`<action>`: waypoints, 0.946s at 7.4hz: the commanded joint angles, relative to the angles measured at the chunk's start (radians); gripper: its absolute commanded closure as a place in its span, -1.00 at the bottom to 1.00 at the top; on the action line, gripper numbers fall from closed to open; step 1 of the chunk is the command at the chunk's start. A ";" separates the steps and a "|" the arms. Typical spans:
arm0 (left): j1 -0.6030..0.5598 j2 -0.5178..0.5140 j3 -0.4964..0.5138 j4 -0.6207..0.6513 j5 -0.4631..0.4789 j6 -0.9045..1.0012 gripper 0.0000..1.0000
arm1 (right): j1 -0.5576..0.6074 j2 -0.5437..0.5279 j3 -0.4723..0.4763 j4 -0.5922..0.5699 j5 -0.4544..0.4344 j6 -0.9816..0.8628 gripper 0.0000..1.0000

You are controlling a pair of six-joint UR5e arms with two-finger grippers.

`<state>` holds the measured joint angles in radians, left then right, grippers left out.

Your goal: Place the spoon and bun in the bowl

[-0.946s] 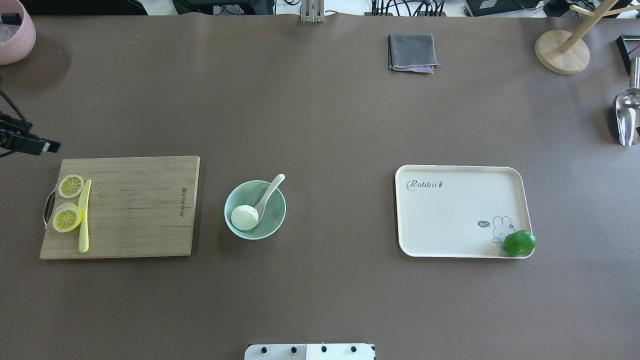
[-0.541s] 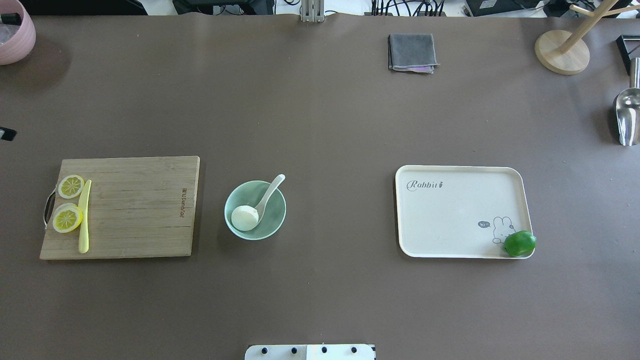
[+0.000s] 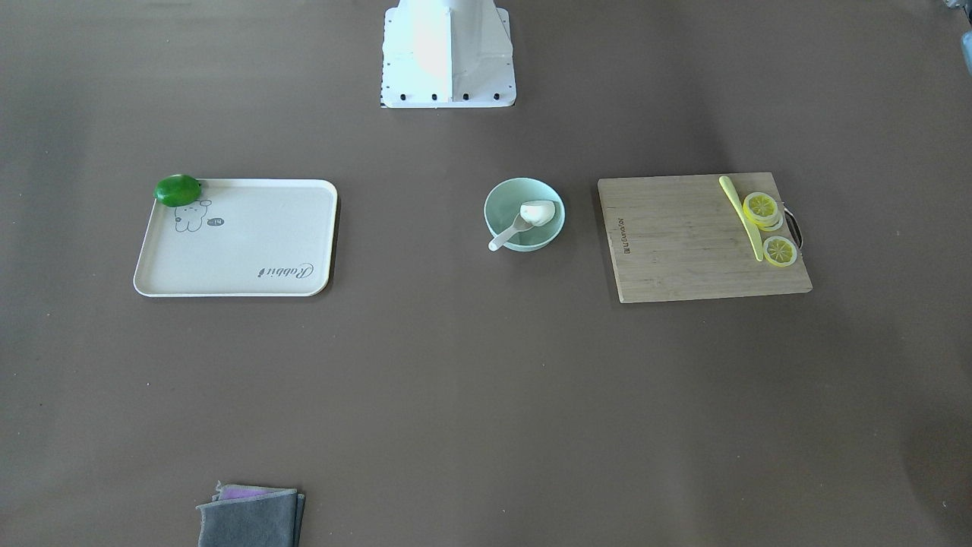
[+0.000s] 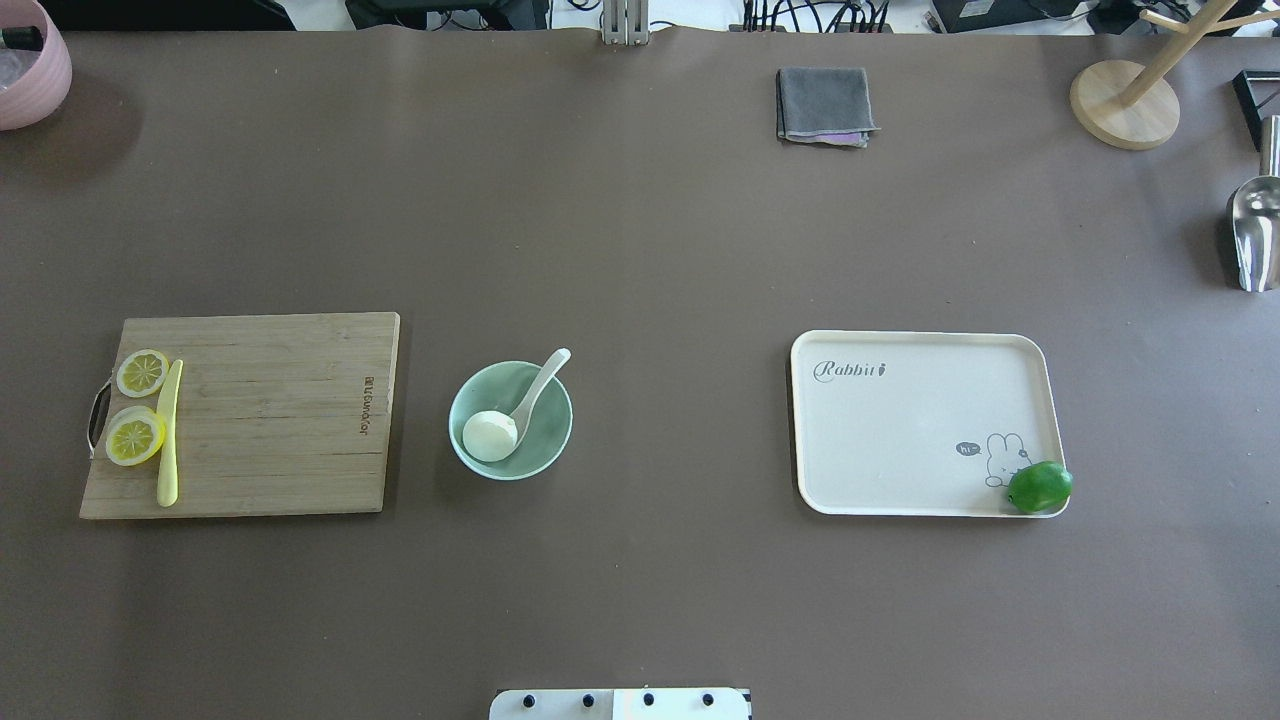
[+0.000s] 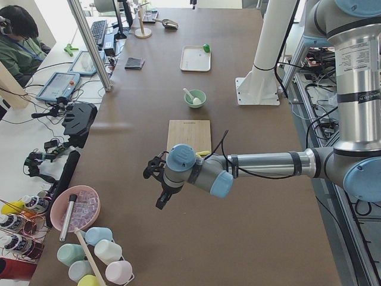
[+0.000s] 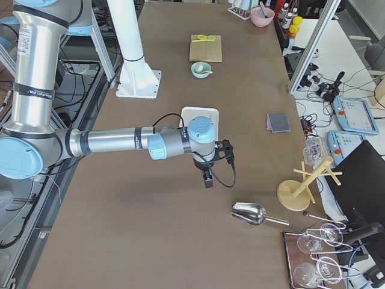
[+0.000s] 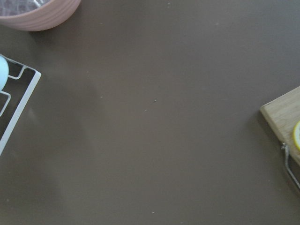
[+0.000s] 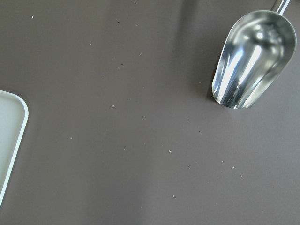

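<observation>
The pale mint-green bowl (image 4: 552, 432) stands on the table between the cutting board and the tray. It also shows in the front view (image 3: 501, 199). The white spoon (image 4: 541, 384) lies in it, handle leaning over the far right rim. The white bun (image 4: 489, 436) sits in the bowl at the spoon's scoop end. Both grippers are far from the bowl and show only in the side views. The left gripper (image 5: 159, 199) hangs over bare table at the left end. The right gripper (image 6: 207, 180) hangs beyond the tray. I cannot tell whether either is open or shut.
A wooden cutting board (image 4: 280, 420) with lemon slices (image 4: 135, 436) and a yellow-green knife (image 4: 168, 440) lies left of the bowl. A cream tray (image 4: 900, 430) with a green lime (image 4: 1039, 487) lies right. A grey cloth (image 4: 824, 104), metal scoop (image 4: 1255, 235) and pink bowl (image 4: 30, 70) stand at the edges.
The left arm's black end at the overhead view's left edge has drawn back out of that view. The bowl, spoon and bun have not moved.
</observation>
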<state>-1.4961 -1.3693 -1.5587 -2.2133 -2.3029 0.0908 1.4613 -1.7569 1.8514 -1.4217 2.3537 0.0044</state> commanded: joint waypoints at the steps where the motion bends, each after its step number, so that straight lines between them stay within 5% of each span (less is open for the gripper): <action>1: -0.004 -0.017 0.042 0.121 -0.085 -0.019 -0.99 | -0.002 0.016 -0.011 -0.017 -0.002 0.000 -1.00; 2: -0.010 -0.065 -0.034 0.327 -0.101 -0.005 -0.99 | -0.002 0.020 0.000 -0.055 -0.001 0.000 -1.00; 5: -0.021 -0.062 -0.259 0.652 -0.102 0.077 -0.99 | -0.002 0.008 0.022 -0.175 -0.020 -0.001 -1.00; 7: -0.157 -0.068 -0.287 0.806 -0.092 0.254 -0.99 | -0.002 -0.002 0.019 -0.171 -0.059 -0.001 -1.00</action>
<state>-1.5690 -1.4342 -1.8208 -1.5063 -2.3994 0.2387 1.4587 -1.7512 1.8718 -1.5913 2.3115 0.0031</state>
